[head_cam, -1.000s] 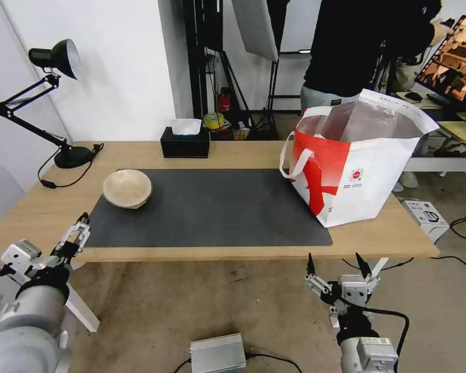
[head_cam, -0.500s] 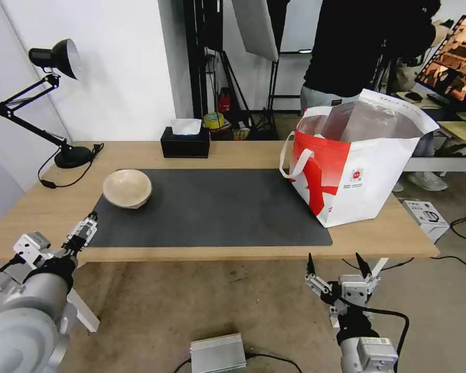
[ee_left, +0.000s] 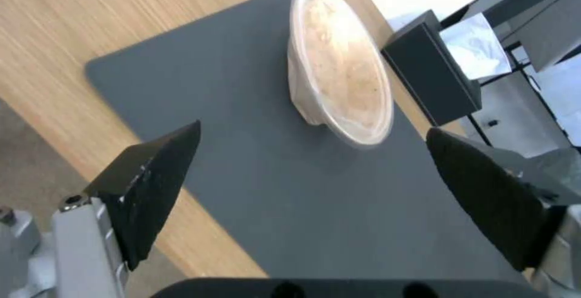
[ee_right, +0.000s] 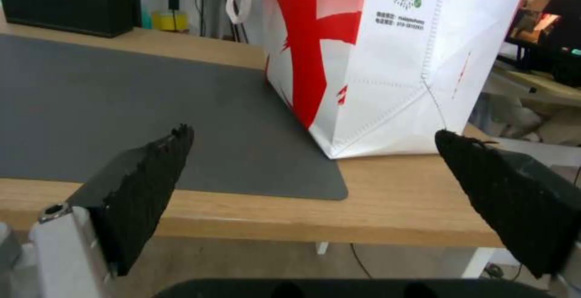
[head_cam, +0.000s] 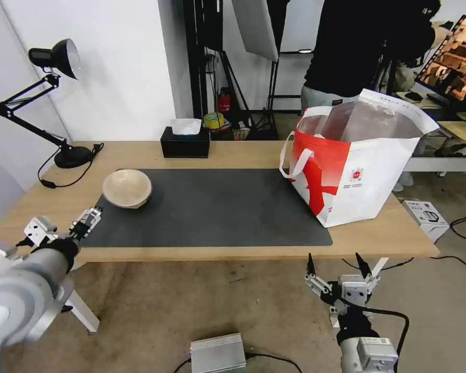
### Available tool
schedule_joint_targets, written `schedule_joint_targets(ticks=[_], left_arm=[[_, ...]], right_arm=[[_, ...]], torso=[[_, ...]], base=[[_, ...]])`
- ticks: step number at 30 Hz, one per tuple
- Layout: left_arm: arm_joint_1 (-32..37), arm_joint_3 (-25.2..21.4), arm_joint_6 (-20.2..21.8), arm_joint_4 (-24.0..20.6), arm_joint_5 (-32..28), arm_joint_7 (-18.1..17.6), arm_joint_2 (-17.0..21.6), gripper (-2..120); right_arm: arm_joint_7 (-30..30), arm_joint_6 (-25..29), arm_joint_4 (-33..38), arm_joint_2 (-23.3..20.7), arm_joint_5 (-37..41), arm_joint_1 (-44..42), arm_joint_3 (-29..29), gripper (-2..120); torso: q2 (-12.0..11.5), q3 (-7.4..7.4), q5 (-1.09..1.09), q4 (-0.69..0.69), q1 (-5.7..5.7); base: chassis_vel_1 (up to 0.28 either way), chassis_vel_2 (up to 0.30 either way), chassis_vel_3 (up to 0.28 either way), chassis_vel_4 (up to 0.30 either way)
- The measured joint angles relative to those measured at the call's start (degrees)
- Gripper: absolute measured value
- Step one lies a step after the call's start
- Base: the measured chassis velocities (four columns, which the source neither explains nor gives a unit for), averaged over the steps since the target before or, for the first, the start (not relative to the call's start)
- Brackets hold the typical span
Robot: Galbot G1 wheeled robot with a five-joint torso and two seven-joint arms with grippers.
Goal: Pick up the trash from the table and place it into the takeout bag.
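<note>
One beige bowl (head_cam: 127,188) sits empty at centre left of the head view, on the dark mat's (head_cam: 212,207) left end, and one takeout bag (head_cam: 354,166) stands open at right on the table (head_cam: 243,150). The left gripper (head_cam: 88,220), fingers spread wide, has moved in over the mat's near corner, closer to the bowl. The right gripper (head_cam: 336,265), also spread, hangs unchanged at lower right below the table edge.

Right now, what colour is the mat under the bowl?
Dark grey, plain. The mat shows best in the head view, with the beige bowl on its left end.

Bowl (head_cam: 127,188) on mat's (head_cam: 212,207) left end, takeout bag (head_cam: 354,166) on table's (head_cam: 243,153) right end
</note>
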Motion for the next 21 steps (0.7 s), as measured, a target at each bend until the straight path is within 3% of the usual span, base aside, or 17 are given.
schedule_joint_targets(ticks=[21], left_arm=[[-13.4, 10.1, -0.6, 9.7, -0.4, -3.5, 2.3, 100]], right_arm=[[0.0, 0.0, 0.0, 0.0, 0.0, 0.0, 0.0, 100]], torso=[[0.0, 0.0, 0.01, 0.0, 0.0]], base=[[0.0, 0.0, 0.0, 0.0]])
